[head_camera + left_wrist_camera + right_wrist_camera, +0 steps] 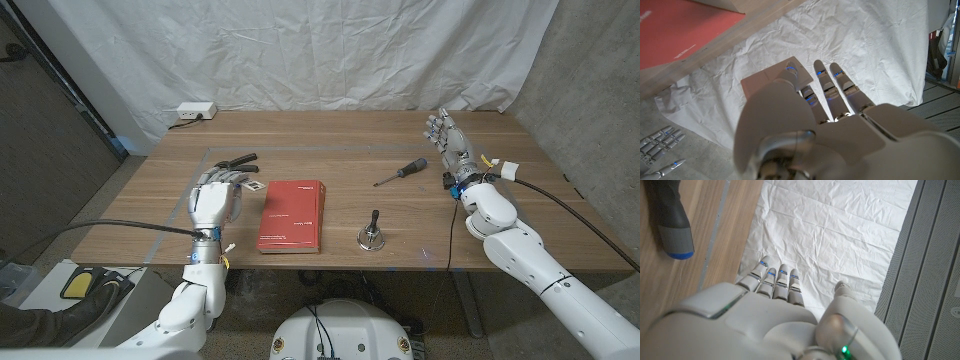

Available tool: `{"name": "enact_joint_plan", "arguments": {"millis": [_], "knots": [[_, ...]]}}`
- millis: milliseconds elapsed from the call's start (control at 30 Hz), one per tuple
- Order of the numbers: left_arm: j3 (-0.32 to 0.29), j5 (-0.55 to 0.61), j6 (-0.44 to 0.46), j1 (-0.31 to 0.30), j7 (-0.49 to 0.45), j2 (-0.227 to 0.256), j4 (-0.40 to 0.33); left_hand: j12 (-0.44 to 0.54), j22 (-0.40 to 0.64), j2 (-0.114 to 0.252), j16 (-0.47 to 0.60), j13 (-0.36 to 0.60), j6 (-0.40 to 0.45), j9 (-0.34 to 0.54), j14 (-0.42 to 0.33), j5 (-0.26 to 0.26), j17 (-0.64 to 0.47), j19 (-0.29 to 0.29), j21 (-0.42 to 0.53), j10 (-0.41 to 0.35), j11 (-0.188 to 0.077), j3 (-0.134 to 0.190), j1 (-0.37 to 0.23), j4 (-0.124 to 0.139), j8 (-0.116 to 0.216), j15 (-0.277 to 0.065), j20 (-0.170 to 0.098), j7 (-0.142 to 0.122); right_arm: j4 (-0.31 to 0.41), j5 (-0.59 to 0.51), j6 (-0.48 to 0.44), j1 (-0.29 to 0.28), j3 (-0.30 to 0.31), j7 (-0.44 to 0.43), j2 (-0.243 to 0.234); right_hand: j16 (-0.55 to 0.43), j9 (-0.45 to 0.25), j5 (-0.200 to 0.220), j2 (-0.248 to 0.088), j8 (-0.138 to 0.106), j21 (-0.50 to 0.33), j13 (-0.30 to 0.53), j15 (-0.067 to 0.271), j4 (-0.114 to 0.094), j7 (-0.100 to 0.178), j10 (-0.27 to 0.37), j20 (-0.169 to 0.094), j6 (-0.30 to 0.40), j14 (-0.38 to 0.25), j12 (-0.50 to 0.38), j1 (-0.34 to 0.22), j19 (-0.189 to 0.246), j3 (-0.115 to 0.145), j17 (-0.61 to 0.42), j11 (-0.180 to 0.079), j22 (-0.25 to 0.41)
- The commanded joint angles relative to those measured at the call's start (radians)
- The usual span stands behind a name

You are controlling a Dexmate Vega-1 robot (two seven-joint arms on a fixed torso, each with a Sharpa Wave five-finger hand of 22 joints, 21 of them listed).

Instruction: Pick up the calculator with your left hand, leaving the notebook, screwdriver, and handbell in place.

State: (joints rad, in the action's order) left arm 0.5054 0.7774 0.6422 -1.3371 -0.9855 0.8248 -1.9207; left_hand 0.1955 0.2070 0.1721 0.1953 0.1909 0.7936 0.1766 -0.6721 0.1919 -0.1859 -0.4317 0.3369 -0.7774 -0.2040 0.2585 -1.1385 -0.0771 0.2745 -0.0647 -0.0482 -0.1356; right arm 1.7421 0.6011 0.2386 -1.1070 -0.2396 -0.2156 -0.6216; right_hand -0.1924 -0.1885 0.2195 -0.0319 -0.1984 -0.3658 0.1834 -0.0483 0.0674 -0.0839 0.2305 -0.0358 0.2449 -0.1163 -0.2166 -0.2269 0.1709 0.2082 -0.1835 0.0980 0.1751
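Observation:
My left hand [215,197] is at the table's left side, just left of the red notebook [292,215]. It grips a flat pale slab, the calculator [240,162], which juts out past the fingers toward the notebook. In the left wrist view the calculator [762,82] shows as a flat panel under the thumb, raised off the wood, with the notebook [675,30] beside it. The screwdriver [402,172] lies right of centre. The handbell [372,235] stands upright near the front edge. My right hand [447,135] is held up at the far right, fingers straight, empty, with the screwdriver handle [670,225] nearby.
A white power strip [195,112] lies at the table's far left edge. A white sheet hangs behind the table. Cables trail from both wrists.

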Motion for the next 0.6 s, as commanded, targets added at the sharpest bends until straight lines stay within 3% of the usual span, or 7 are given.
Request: {"name": "enact_joint_plan", "arguments": {"millis": [33, 600], "knots": [[-0.025, 0.031, 0.038, -0.013, 0.055, 0.027, -0.079, -0.003, 0.001, -0.006, -0.004, 0.002, 0.011, 0.002, 0.009, -0.001, -0.004, 0.005, 0.007, -0.002, -0.001, 0.009, 0.003, -0.001, -0.003, -0.156, -0.116, -0.004, 0.014, 0.008, 0.012, -0.021, 0.018, 0.001, -0.008, -0.001, -0.002, -0.002, -0.008, -0.001, 0.004, 0.004, 0.0, 0.002, -0.002, 0.011, -0.001, 0.009, -0.009, -0.004, -0.001, 0.012, -0.005, -0.003, 0.0, 0.005], [-0.087, 0.068, 0.054, -0.049, 0.097, 0.062, -0.165, -0.003, 0.0, -0.009, -0.004, 0.002, 0.017, 0.002, 0.008, -0.003, -0.003, 0.006, 0.011, -0.006, -0.001, 0.019, 0.004, 0.002, -0.011, -0.156, -0.117, -0.01, 0.045, 0.003, 0.013, -0.047, 0.033, -0.011, -0.016, -0.001, -0.002, -0.002, -0.01, -0.001, 0.007, 0.004, 0.001, 0.003, -0.001, 0.014, -0.002, 0.011, -0.011, -0.004, -0.002, 0.016, -0.004, -0.003, -0.001, 0.006]]}}
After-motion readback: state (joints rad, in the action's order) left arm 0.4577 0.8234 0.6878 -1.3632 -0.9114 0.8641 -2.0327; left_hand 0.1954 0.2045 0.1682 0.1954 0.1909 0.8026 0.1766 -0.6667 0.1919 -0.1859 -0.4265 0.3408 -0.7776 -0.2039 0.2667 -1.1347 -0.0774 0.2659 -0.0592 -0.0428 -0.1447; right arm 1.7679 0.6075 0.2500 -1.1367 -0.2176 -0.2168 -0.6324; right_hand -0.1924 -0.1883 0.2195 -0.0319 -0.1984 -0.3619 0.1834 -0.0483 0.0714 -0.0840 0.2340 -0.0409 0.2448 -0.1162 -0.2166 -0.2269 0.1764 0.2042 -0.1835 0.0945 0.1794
